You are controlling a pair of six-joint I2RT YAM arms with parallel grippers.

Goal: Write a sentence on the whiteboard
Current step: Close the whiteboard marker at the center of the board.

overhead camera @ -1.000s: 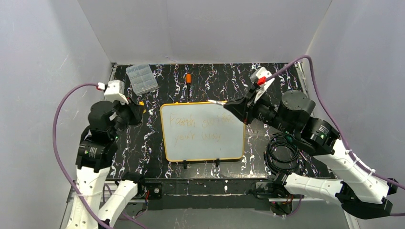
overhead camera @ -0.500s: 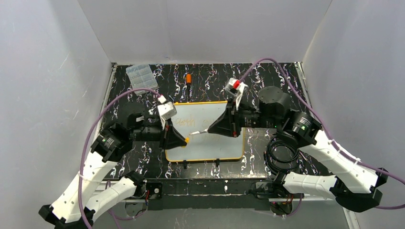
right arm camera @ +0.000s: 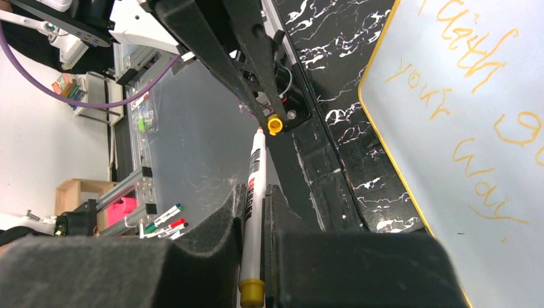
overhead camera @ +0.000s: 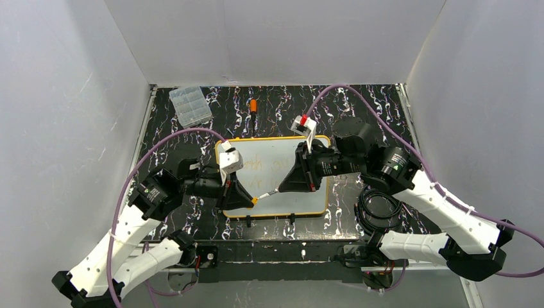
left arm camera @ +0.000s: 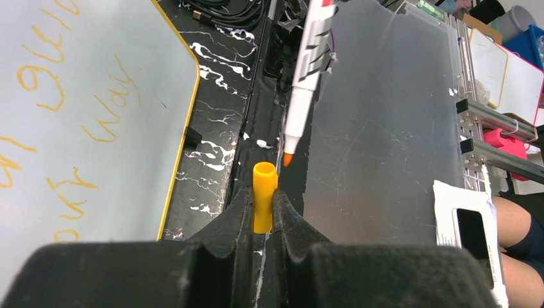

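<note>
- The whiteboard (overhead camera: 289, 204) is showing a smooth, glossy white face and a yellow-orange rim.
- The table (overhead camera: 276, 109) under the whiteboard is looking smooth and black, marbled with white veins.
- The marker (left arm camera: 303, 90) is showing a smooth white plastic barrel; the yellow cap (left arm camera: 263, 208) is looking like matt plastic.
- The left gripper (left arm camera: 263, 194) is showing matt black fingers (left arm camera: 226, 224).
- The box (overhead camera: 193, 106) beyond the whiteboard's far-left corner is looking like clear plastic.
</note>
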